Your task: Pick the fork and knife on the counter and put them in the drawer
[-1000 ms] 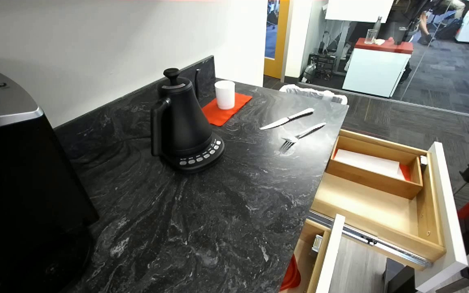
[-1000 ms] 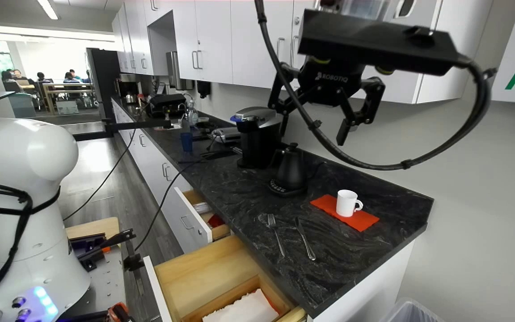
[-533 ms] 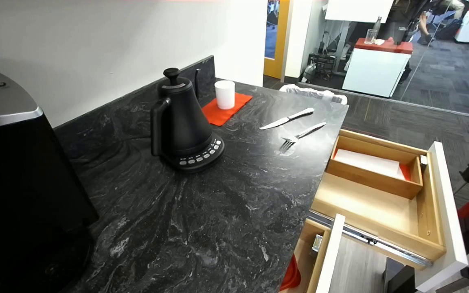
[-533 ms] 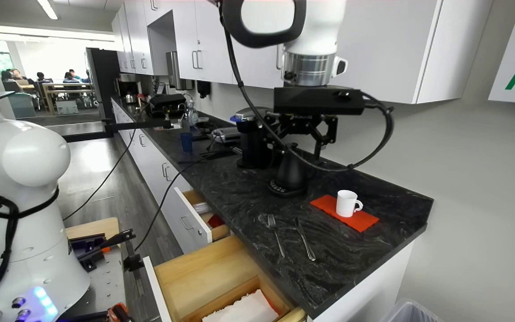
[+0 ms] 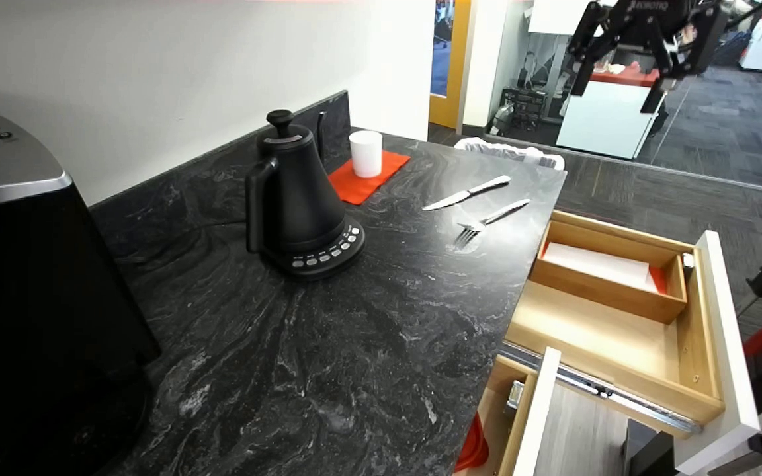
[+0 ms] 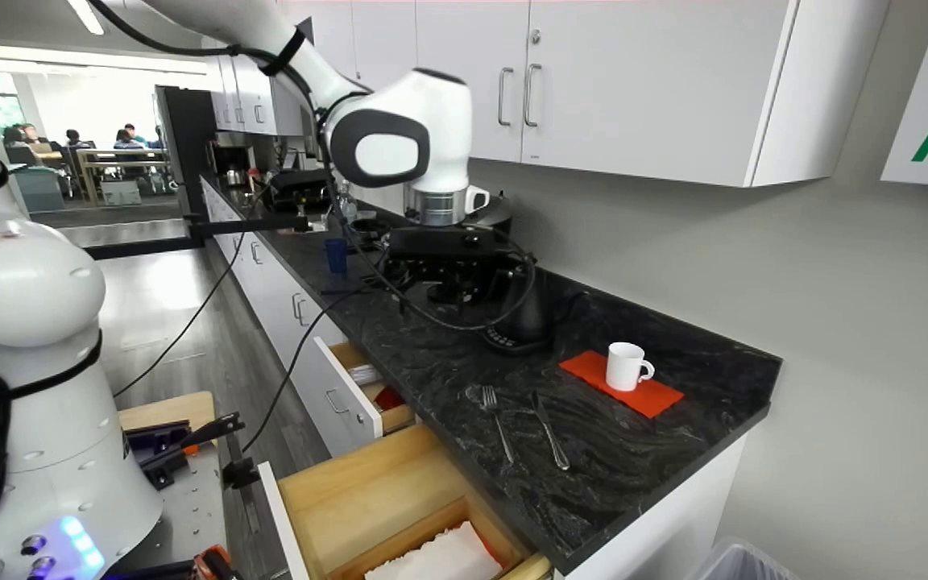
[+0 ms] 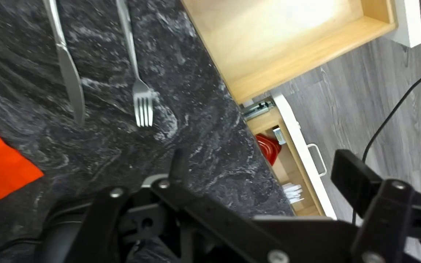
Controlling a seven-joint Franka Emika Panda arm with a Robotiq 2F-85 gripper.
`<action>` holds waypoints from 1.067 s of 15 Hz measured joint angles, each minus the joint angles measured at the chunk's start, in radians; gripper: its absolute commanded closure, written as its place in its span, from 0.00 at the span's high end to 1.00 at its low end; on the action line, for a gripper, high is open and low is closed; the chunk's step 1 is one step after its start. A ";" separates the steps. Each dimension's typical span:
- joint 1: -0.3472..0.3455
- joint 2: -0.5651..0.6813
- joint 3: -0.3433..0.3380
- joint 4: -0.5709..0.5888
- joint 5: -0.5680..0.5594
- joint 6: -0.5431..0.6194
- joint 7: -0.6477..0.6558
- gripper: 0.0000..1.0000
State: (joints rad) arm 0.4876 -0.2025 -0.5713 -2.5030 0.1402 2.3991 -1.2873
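Note:
The silver fork lies flat on the dark speckled counter (image 5: 368, 370) in both exterior views (image 5: 503, 211) (image 6: 500, 425) and in the wrist view (image 7: 141, 89). The silver knife lies beside it in both exterior views (image 5: 465, 194) (image 6: 548, 427) and in the wrist view (image 7: 70, 75). The light-wood drawer (image 5: 592, 324) stands pulled out beside the counter; it also shows in the wrist view (image 7: 269, 40). My gripper (image 5: 616, 91) is open and empty, high above and apart from the cutlery. In the wrist view its fingers (image 7: 265, 173) are wide apart, with the fork and knife ahead of them.
A black kettle (image 5: 298, 192) and a white mug (image 6: 623, 366) on a red napkin (image 6: 657, 397) stand on the counter. A wooden box with white paper (image 5: 599, 264) sits in the drawer. A lower pull-out (image 6: 343, 403) is partly open. Cabinets (image 6: 641, 80) hang above.
The arm has moved down and to the left in an exterior view, away from the wall cabinets. The gripper has come into the top right of an exterior view. Fork, knife and drawer have not moved.

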 measured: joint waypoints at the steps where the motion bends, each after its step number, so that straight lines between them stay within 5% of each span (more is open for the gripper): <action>1: -0.025 0.000 0.081 -0.049 0.038 0.054 0.011 1.00; 3: -0.058 0.002 0.243 -0.143 0.132 0.173 0.036 1.00; 5: -0.090 0.010 0.324 -0.165 0.149 0.190 0.040 1.00; 16: -0.148 0.013 0.341 -0.148 0.149 0.185 0.031 1.00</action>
State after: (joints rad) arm 0.3395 -0.1897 -0.2302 -2.6508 0.2891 2.5842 -1.2565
